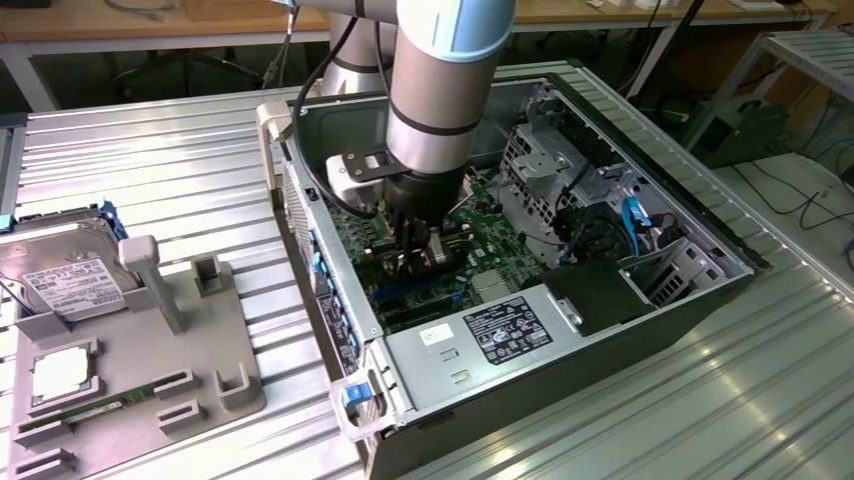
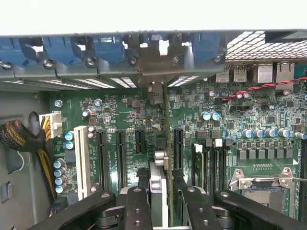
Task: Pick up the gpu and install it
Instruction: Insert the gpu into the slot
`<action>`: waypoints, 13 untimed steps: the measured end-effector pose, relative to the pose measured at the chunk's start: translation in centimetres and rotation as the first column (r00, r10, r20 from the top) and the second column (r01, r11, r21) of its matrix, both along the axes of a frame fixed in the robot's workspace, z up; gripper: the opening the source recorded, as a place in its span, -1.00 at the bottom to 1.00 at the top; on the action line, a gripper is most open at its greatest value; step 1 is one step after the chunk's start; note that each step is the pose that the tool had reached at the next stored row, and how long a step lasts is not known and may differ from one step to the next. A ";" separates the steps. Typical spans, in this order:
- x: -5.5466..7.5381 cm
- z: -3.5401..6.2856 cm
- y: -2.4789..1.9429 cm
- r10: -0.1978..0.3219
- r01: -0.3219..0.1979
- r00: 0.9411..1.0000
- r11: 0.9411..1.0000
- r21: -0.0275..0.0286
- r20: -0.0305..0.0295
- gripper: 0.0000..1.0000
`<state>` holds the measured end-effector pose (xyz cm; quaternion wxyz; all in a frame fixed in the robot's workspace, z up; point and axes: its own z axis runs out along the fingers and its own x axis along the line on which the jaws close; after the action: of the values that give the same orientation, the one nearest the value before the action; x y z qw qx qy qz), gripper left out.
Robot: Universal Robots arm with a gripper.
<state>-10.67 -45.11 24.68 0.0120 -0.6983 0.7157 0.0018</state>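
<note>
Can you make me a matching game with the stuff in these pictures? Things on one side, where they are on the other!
Things:
1. gpu
2. hard drive
3. memory stick
4. tool

Places:
A. lying flat in the grey tray
B. held edge-on above the motherboard
C. inside the computer case
D. standing propped at the tray's far end

Pairs: 1-B, 2-D, 3-A, 4-C

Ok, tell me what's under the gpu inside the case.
The gpu, held edge-on by the claw, stands over the green motherboard among its black slots. Its lower edge is hidden, so seating can't be confirmed.
</note>
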 end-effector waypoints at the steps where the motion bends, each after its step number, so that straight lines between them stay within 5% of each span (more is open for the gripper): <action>1: 0.0 -0.05 -0.02 0.000 0.000 1.000 1.000 0.000 0.000 -0.40; 7: 0.0 -0.17 -0.06 0.000 0.000 1.000 1.000 0.000 0.000 -0.40; 13: 0.0 0.77 -0.06 0.000 0.000 1.000 1.000 0.001 0.000 -0.40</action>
<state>-10.67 -45.17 25.44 0.0123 -0.6983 0.7157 0.0018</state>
